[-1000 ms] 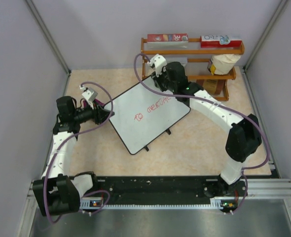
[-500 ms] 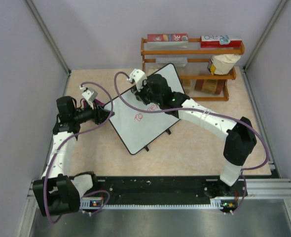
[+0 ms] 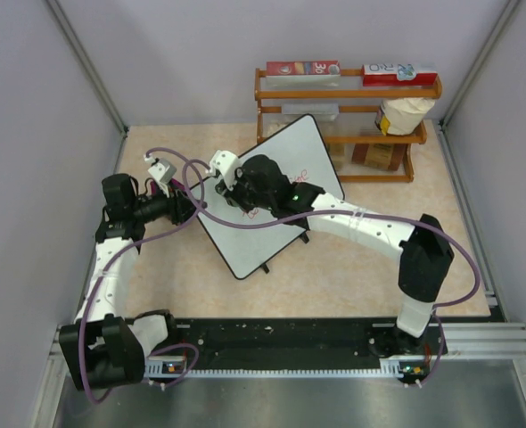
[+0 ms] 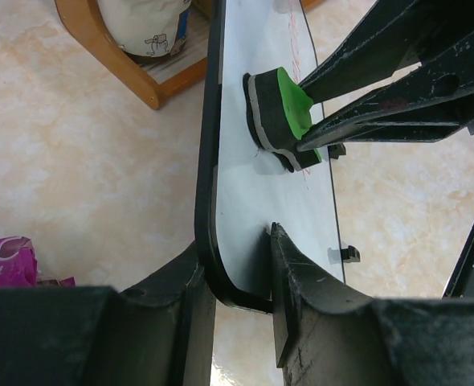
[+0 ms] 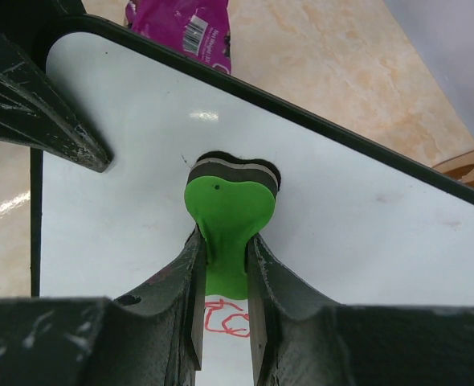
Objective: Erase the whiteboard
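The whiteboard (image 3: 245,248) stands tilted up on the table, its far corner raised toward the rack. My left gripper (image 3: 192,207) is shut on the board's left corner, one finger on each face (image 4: 237,265). My right gripper (image 3: 230,185) is shut on the handle of a green eraser (image 5: 229,213), whose black and grey pad presses flat on the white face (image 4: 281,121). Red handwriting (image 5: 225,316) shows just behind the eraser, between my right fingers. The board's face (image 5: 365,233) ahead of the eraser is blank.
A wooden rack (image 3: 348,94) with boxes and a paper bag stands at the back right, close behind the board's raised corner. A purple packet (image 5: 189,24) lies on the table beyond the board's edge, near my left wrist (image 4: 8,261). Grey walls close both sides.
My right arm has swept the eraser leftward across the board toward the left gripper. The board has stayed tilted up as it was. The left arm has held still.
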{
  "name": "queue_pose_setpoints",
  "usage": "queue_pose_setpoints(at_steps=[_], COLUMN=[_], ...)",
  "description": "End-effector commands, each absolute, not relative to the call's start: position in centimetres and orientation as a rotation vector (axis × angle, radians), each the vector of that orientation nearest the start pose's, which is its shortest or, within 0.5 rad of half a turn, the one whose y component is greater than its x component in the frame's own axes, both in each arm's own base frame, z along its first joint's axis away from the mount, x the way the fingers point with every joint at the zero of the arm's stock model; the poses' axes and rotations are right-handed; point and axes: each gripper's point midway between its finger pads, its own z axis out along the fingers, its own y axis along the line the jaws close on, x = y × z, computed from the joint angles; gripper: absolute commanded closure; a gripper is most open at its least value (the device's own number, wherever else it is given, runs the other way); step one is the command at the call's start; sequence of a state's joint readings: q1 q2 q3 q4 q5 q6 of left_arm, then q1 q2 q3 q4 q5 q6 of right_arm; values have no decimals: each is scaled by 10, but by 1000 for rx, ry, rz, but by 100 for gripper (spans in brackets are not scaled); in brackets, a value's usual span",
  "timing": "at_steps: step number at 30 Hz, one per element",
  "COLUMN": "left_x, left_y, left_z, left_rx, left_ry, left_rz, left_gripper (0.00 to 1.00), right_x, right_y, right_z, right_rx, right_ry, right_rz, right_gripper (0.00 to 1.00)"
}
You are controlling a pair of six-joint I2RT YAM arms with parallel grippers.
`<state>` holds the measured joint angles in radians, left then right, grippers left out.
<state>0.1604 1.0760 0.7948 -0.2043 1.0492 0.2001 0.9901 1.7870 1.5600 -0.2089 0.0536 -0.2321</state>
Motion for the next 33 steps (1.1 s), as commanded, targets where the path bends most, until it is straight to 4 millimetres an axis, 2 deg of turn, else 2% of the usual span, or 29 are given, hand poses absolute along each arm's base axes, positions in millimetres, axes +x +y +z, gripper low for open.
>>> queue_pose_setpoints(at_steps=[1, 8, 13, 23, 27, 33], left_x=[295, 295, 294, 293, 293, 292], left_y=[-101, -101, -102, -102, -102, -103], left_z=[203, 203, 201, 202, 202, 202], left_rx=[761, 762, 771, 778, 779, 782], left_ry=[1751, 1752, 1749, 1745, 1743, 1742], left_rz=[-732, -735, -742, -740, -738, -743], left_gripper=[100, 100, 100, 100, 100, 100], right_x=[312, 323, 340, 383, 400, 439], right_y=[449, 431, 407, 351, 328, 279], right_z=[247, 247, 247, 253, 244, 230], right_rx=[-1113, -1090, -1030, -895, -859, -759], right_ry=[1656, 1630, 1655, 1688, 1710, 1764], right_rz=[440, 343, 323, 255, 207, 131], right_gripper=[100, 100, 100, 100, 100, 100])
